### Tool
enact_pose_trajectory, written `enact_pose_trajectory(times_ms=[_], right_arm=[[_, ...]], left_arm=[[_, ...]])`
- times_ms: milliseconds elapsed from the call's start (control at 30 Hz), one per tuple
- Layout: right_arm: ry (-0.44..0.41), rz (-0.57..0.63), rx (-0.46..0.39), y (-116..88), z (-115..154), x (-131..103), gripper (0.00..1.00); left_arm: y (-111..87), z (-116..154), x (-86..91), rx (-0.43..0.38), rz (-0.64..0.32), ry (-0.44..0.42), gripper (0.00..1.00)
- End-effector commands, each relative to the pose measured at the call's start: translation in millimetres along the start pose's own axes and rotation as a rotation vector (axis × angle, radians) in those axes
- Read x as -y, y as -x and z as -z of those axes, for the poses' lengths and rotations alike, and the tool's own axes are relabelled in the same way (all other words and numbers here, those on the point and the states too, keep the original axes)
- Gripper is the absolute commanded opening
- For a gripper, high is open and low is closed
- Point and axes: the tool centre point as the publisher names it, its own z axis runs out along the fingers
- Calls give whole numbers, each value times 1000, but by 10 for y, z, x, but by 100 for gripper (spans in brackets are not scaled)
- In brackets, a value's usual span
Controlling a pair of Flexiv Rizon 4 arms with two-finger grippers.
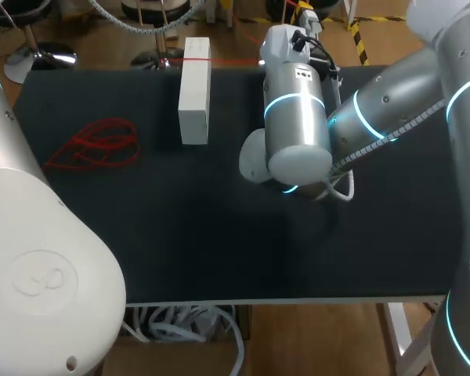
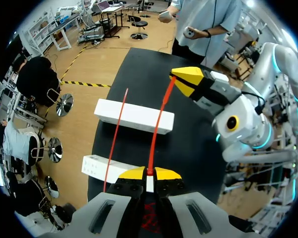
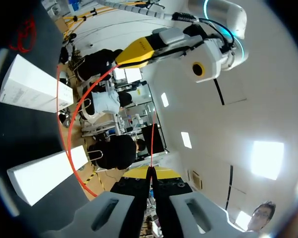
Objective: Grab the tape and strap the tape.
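Note:
A thin red tape (image 2: pixel 156 134) runs slack from my left gripper (image 2: pixel 147 173), which is shut on one end, up to my right gripper (image 2: pixel 185 79), shut on the other end. It passes above a long white box (image 2: pixel 134 115) on the black table. A second strand (image 2: pixel 116 134) crosses the same box. In the right wrist view my right gripper (image 3: pixel 151 173) pinches the tape (image 3: pixel 64 124), which loops round to the left gripper (image 3: pixel 139 49). From the head view only a stretch of tape (image 1: pixel 196 59) over the box (image 1: pixel 193 90) shows; my left gripper is hidden, my right one is at the top edge.
A second white box (image 2: pixel 102 166) lies near the table's edge, under the left gripper. A loose pile of red tape (image 1: pixel 94 147) sits on the left part of the table (image 1: pixel 219 235). My right arm (image 1: pixel 298 117) hangs over the middle.

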Motion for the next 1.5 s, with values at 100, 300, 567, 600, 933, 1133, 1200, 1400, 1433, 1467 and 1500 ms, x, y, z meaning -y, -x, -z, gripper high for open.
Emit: enact_pose_trajectory(times_ms=[100,300,567,600,933,1133,1200,1400,1433,1467,1500], right_arm=[[-26,134,-253,96,72,-242,0],[-32,191,-295,233,21,-388,0],[16,277,-322,335,1,-389,0],[27,285,-323,345,16,-361,0],[79,396,-311,301,5,-318,0],[83,439,-323,252,-21,-456,0],[82,452,-322,238,-24,-489,0],[80,480,-324,216,-85,-546,0],[78,487,-326,200,-100,-562,0],[78,496,-324,185,-111,-579,0],[81,504,-322,173,-120,-594,0]], left_arm=[[5,13,10,-2,1,6,0],[5,13,10,-2,1,6,0],[5,13,10,-2,1,6,0],[5,13,10,-2,1,6,0],[5,13,10,-2,1,6,0],[5,13,10,-2,1,6,0],[5,13,10,-2,1,6,0],[5,13,10,-2,1,6,0],[5,13,10,-2,1,6,0],[5,13,10,-2,1,6,0],[5,13,10,-2,1,6,0]])
